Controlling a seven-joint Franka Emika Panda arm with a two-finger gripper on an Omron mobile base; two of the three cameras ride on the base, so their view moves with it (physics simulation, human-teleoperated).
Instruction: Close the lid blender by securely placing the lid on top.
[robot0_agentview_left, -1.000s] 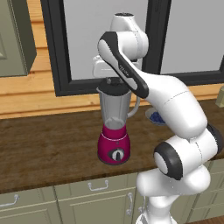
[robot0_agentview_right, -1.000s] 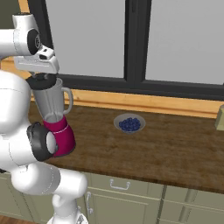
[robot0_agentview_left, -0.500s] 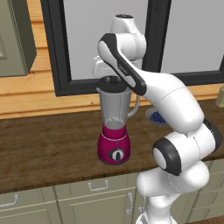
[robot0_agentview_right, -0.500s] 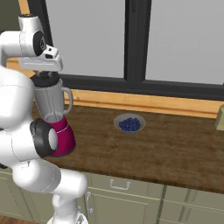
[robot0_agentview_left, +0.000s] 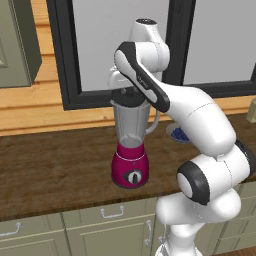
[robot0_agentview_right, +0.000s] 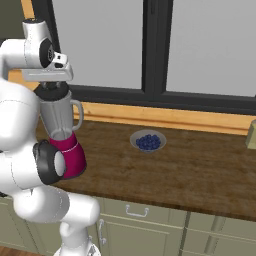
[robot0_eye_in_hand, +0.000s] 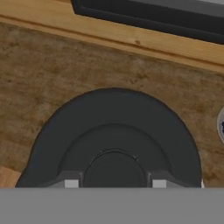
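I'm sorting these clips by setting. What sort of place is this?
A home kitchen, rendered in simulation: a wooden counter over drawer cabinets, a magenta blender below a window, and a bowl of blueberries.

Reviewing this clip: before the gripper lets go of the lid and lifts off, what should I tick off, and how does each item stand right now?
1. Lid over the blender mouth: ok, both base views show it at the jar top.
2. Lid fully seated, level: cannot tell; the hand covers the rim.
3. Gripper centred on the lid knob: ok in the hand view.
4. Fingers released: not ok, they flank the knob closely.
5. Blender upright on the counter: ok.
6. Blueberry bowl clear of the arm: ok.
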